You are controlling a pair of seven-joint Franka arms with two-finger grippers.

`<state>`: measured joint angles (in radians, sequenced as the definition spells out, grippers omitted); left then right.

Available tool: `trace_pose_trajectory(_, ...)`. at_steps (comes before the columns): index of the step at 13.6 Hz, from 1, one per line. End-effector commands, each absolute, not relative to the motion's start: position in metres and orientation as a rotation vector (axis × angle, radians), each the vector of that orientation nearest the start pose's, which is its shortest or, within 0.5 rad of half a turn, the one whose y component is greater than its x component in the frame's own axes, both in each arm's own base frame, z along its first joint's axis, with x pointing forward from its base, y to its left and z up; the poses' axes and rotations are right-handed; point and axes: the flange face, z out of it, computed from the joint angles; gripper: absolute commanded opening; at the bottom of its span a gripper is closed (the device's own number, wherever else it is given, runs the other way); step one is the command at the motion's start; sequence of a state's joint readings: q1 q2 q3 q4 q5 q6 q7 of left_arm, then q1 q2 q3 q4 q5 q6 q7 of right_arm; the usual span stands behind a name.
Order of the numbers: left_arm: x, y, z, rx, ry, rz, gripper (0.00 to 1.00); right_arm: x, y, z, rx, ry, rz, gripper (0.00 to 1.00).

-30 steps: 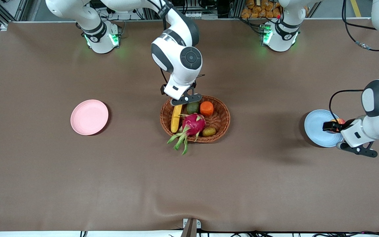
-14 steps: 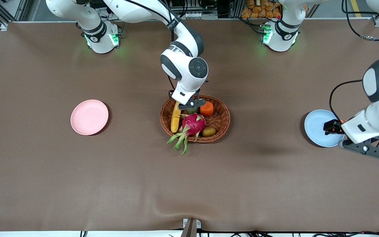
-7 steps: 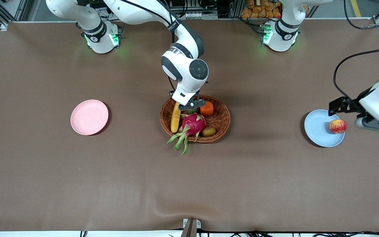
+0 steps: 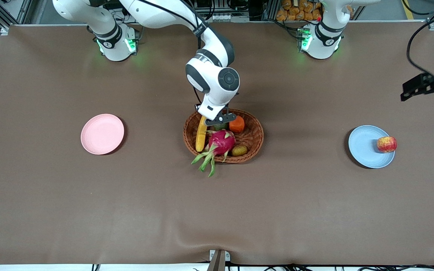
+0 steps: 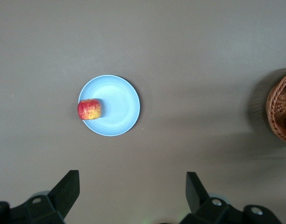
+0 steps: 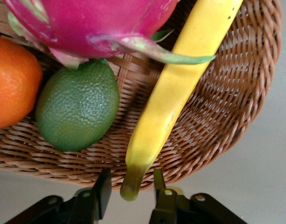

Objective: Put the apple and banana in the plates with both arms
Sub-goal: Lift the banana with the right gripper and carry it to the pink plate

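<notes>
1. My right gripper [image 6: 130,181] is down at the rim of the wicker basket [image 6: 227,116], at the centre of the front view. Its fingers stand on either side of the banana's dark stem tip, drawn in narrow but apart, with a sliver of gap on each side.
2. The banana [image 6: 180,88] lies in the basket along the wall toward the right arm's end, its stem end at the rim farther from the front camera.
3. Beside it in the basket I see a green fruit [image 6: 77,109], an orange fruit [image 6: 12,88] and a magenta dragon fruit [image 6: 87,23], whose green scales hang over the nearer rim.
4. My left gripper [image 5: 132,186] hangs in the air with its fingers wide apart and nothing between them, over bare table [image 4: 89,207] at the left arm's end.
5. The apple [image 4: 387,144] sits on the light blue plate [image 4: 365,146], at the edge toward the left arm's end.
6. The pink plate [image 4: 102,134] lies toward the right arm's end, well apart from the basket, with nothing on it.
</notes>
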<state>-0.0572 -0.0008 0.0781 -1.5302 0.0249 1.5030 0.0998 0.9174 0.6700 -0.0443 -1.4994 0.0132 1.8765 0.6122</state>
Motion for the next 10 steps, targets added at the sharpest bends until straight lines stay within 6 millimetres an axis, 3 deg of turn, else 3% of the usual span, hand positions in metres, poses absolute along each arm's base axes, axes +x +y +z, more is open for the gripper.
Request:
trace_pose_trajectory(1,0.525,0.02,0.654,-3.101,0.066,0.034,1.0,0.433,0.529,0.252,-3.322,-0.399,0.317,0.36)
trace_pose_trajectory(3,0.528,0.019,0.652,-3.102,0.064,0.029,1.0,0.433,0.529,0.252,-3.323,-0.402,0.318,0.29)
trace_pose_trajectory(6,0.537,0.017,0.654,-3.115,0.07,-0.053,1.0,0.435,0.527,0.252,-3.324,-0.416,0.315,0.04)
trace_pose_trajectory(10,0.538,0.009,0.653,-3.137,0.084,-0.058,1.0,0.443,0.528,0.268,-3.307,-0.411,0.289,0.0)
